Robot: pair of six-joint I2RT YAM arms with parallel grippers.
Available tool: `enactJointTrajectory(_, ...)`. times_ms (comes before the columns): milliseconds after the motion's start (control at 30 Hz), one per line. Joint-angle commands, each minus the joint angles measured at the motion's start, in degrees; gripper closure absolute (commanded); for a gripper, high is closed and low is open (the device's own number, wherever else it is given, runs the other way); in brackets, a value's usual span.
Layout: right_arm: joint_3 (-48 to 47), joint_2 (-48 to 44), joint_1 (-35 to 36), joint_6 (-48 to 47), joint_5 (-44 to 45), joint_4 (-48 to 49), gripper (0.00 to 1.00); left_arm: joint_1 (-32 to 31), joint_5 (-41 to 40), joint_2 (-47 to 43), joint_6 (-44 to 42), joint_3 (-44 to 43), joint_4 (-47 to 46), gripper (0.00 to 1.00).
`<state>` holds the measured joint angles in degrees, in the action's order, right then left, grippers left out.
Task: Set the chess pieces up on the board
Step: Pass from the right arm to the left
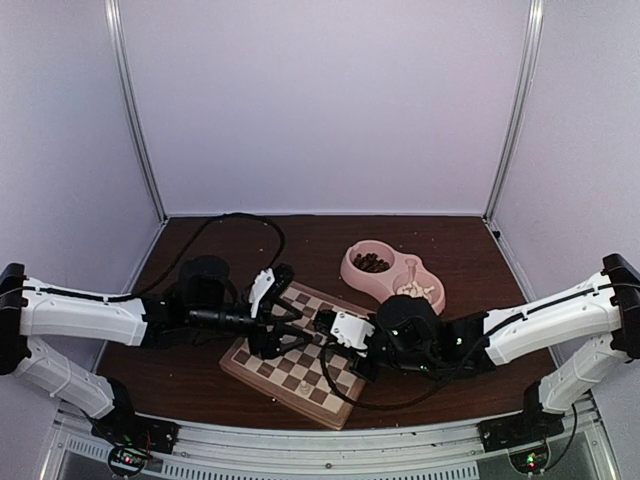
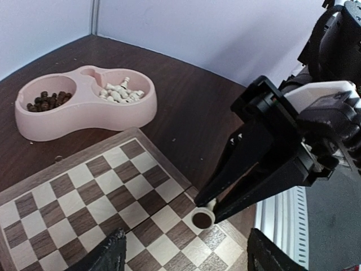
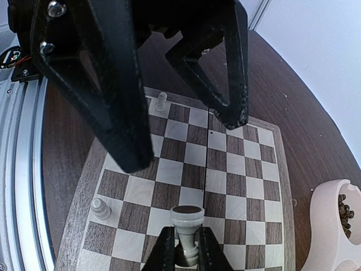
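One pale cream turned chess piece point(image 3: 186, 231) matters here. It's clamped upright between the right arm's fingers point(image 3: 164, 254), long axis vertical, well above the tan-and-brown checked wooden board point(image 3: 242, 186). The left arm's fingers point(image 2: 110, 255) are spread apart just beside it, holding nothing. I'd say the left arm is moving and closing its fingers, right arm nearly still.

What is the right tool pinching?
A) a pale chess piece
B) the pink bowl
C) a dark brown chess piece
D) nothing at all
A: the right tool has its two fingers closed around a pale chess piece.
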<state>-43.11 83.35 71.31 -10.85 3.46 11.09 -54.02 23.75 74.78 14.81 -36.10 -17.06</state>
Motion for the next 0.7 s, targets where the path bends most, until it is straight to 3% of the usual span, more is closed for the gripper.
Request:
enactJointTrajectory(0, 0.9, -1.4, 0.0, -0.6, 0.0, 0.7, 0.96, -0.2, 8.4, 2.6, 2.6, -3.7, -1.4, 0.26)
enactJointTrajectory(333, 1.2, -1.8, 0.2, -0.7, -1.5, 0.9, 0.95, -0.2, 11.7, 6.1, 4.8, -6.4, 0.1, 0.29)
enactJointTrajectory(667, 2.1, -3.0, 0.4, -0.9, -2.1, 2.0, 0.94, -0.2, 12.9, 9.2, 6.9, -8.5, 1.1, 0.40)
